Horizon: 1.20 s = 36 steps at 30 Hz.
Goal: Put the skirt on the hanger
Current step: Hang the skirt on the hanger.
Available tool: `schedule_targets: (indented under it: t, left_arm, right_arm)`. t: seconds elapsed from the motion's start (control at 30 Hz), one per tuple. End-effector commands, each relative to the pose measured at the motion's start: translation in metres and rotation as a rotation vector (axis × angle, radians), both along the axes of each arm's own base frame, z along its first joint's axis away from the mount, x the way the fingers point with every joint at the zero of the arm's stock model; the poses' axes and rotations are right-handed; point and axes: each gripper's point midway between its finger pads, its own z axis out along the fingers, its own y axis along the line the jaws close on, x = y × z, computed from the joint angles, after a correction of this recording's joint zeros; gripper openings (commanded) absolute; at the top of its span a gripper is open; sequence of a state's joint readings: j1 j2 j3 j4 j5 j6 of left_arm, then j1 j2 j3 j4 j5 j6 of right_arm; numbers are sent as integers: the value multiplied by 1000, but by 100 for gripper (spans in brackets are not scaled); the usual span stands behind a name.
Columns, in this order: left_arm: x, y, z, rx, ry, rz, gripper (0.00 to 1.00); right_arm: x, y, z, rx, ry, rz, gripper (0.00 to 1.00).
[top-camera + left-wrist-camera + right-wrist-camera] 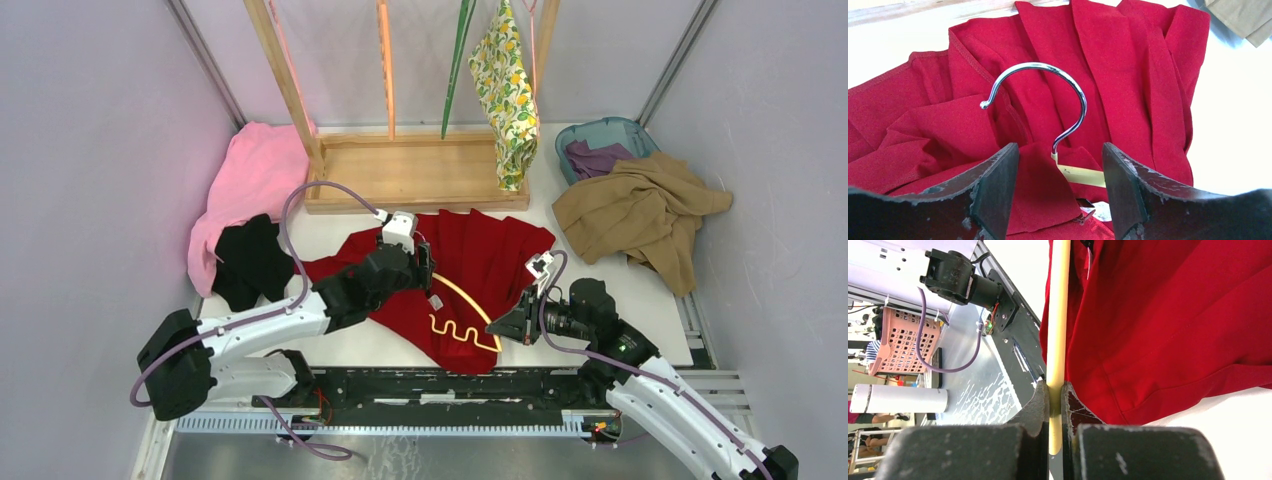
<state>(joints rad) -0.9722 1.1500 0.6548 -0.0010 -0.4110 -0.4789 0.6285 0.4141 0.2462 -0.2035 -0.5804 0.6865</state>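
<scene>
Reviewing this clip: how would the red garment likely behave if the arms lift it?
Probably floppy: the red garment lies in soft folds, so it should sag and drape. Pushed, it would likely bunch rather than slide whole. Seemingly light, thin fabric, judging by its flat creases.

Overhead and close wrist views share the red garment (pixel 480 260).

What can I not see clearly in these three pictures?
- Top external: part of the skirt is covered by the arms, so not all of it is visible.
- Left wrist: the yellow hanger runs behind the left gripper's fingers; little besides its hook shows.
- Right wrist: the right gripper holds that hanger; the upper edge cuts off its far end.
</scene>
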Motion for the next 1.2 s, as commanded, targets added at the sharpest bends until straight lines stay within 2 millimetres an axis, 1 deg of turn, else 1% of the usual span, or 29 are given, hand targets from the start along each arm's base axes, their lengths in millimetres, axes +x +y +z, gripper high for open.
schedule_targets:
  t: [0.0,0.13,0.33,0.43,0.57,0.6,0.7,0.87,0.97,1.0,1.1,1.17]
  left_arm:
    - [1,-14,16,-62,-33,9,65]
    - [1,-20,13,-57,-35,5,51]
    - [1,-29,13,-65,-36,-8,41]
    - [2,-31,13,-63,-35,-7,36]
    - [3,-31,11,-55,-35,1,26]
    - [4,-30,10,-51,-35,4,21]
    - [6,-28,10,-41,-38,20,4]
    - [6,-24,16,0,-41,22,3]
    - [2,-20,23,20,-51,4,3]
    - [1,-18,26,17,-56,-3,3]
    - [-7,-10,27,7,-67,-26,3]
    - [-12,-5,29,-9,-75,-35,3]
  right_arm:
    - [3,9,27,83,-110,34,1]
    - [2,10,30,91,-115,37,1]
    - [1,11,34,97,-121,43,1]
    - [1,12,36,102,-126,42,1]
    - [0,13,38,108,-127,47,1]
    - [1,14,38,109,-128,45,1]
    - [0,15,39,112,-126,51,1]
    - [2,16,32,83,-112,48,2]
    - [4,12,19,13,-90,33,18]
    - [5,10,14,-10,-82,25,21]
    - [7,6,2,-66,-56,7,27]
    - [8,5,-2,-81,-47,5,31]
